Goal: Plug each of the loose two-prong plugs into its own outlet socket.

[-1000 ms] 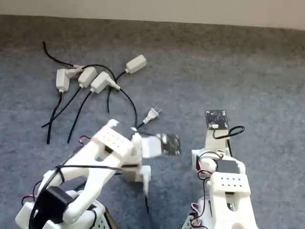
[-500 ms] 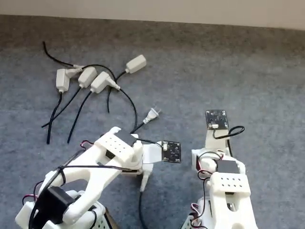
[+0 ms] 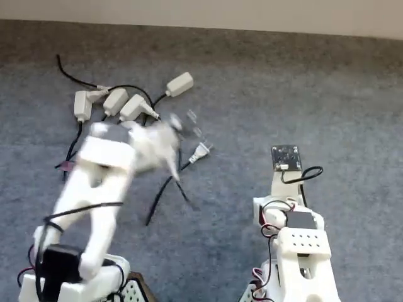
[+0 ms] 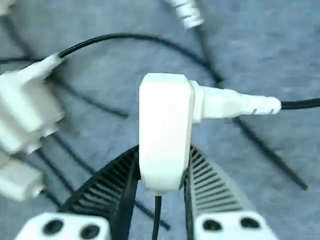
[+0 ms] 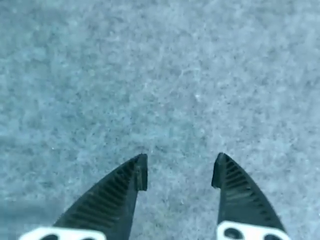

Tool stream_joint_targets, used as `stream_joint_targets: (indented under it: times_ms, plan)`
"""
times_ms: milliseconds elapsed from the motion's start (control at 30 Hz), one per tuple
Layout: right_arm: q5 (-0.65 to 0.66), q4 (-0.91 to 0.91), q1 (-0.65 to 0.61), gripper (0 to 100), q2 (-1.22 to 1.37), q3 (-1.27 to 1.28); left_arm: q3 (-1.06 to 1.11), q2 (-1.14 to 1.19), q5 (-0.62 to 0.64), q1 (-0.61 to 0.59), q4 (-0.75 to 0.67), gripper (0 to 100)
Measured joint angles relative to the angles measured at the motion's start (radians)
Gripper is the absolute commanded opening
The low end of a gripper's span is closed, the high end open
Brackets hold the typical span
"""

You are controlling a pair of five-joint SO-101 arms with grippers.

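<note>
Outlet socket (image 4: 165,125), plug (image 4: 230,105) sitting against its side, hovering beside socket cluster (image 3: 116,102) | left jaws gripping it | right jaws gaping, well apart from cluster

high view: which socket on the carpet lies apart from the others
The rightmost socket, farthest back, alone at its cable's end; the others lie bunched side by side.
</note>
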Motion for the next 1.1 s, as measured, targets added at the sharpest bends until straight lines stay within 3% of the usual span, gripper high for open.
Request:
stream_joint_targets:
  times_ms: [200, 300, 367, 500, 700, 867, 1100]
  plan:
    - [0.000, 0.000, 0.000, 20.9, 0.000, 0.000, -0.328, 0.236, 0.000, -0.301, 0.005, 2]
    - [0.000, 0.000, 0.000, 20.9, 0.000, 0.000, -0.491, 0.439, -0.002, -0.359, 0.014, 4]
    - [0.000, 0.000, 0.000, 20.9, 0.000, 0.000, -0.578, 0.566, -0.002, -0.370, 0.048, 12]
    - [0.000, 0.000, 0.000, 20.9, 0.000, 0.000, -0.720, 0.675, -0.002, -0.370, 0.170, 31]
    - [0.000, 0.000, 0.000, 20.9, 0.000, 0.000, -0.914, 0.678, 0.081, -0.362, 0.265, 26]
    - [0.000, 0.000, 0.000, 20.9, 0.000, 0.000, -1.065, 0.680, 0.141, -0.269, 0.285, 26]
    - [0.000, 0.000, -0.011, 20.9, 0.000, 0.002, -1.370, 0.937, 0.339, -0.074, 0.167, 26]
